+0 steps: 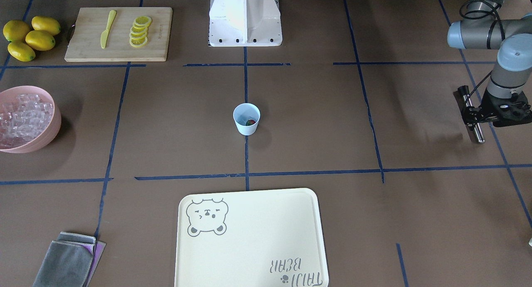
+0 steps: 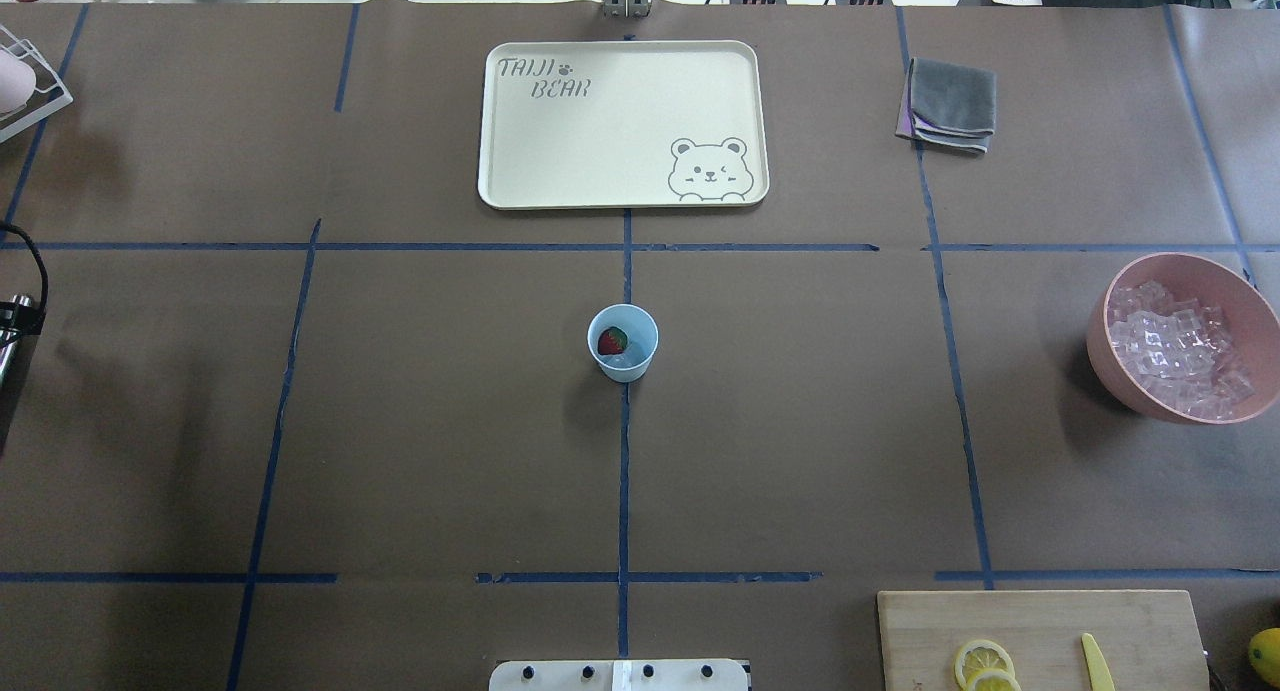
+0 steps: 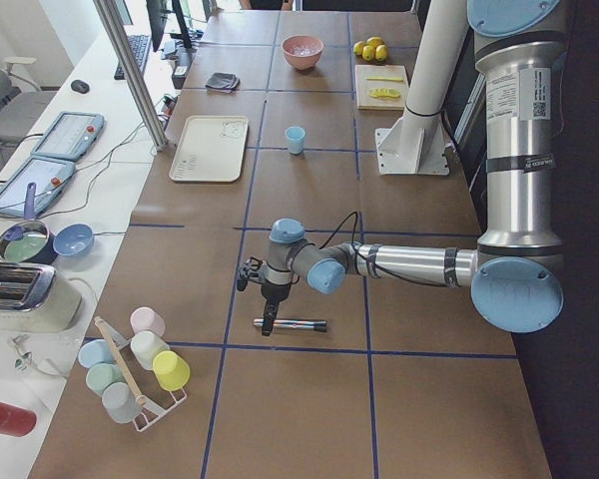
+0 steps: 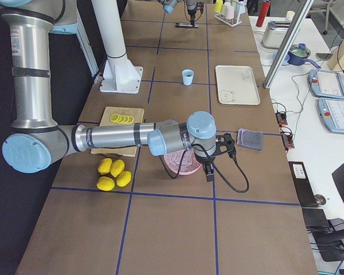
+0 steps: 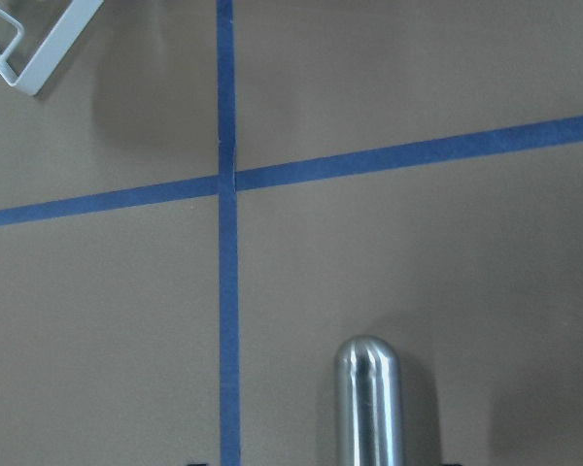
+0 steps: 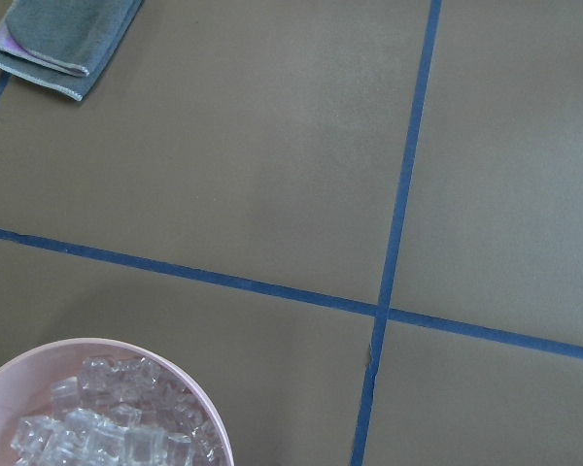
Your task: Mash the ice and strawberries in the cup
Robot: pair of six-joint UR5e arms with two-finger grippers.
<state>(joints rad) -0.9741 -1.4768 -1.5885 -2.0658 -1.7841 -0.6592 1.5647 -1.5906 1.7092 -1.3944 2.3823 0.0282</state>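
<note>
The pale blue cup [image 1: 246, 120] [image 2: 623, 346] stands at the table's middle with one dark red strawberry [image 2: 611, 341] inside. I cannot tell whether ice is in the cup. Clear ice cubes [image 2: 1180, 346] [image 6: 107, 427] fill the pink bowl [image 2: 1100, 341]. My left gripper [image 1: 471, 116] is far from the cup at the table's left end. It is open just above a metal muddler rod [image 1: 477, 131] [image 5: 367, 403], which lies on the table. My right gripper [image 4: 209, 173] hangs just beyond the pink bowl [image 4: 180, 164]. It is open.
A cream bear tray [image 2: 620, 121] lies past the cup. A folded grey cloth [image 2: 950, 101] lies beyond the bowl. A cutting board [image 1: 118, 33] with lemon slices and a yellow knife, and whole lemons [image 1: 31, 38], sit near my base [image 1: 245, 17]. A cup rack [image 3: 135, 369] stands near my left gripper.
</note>
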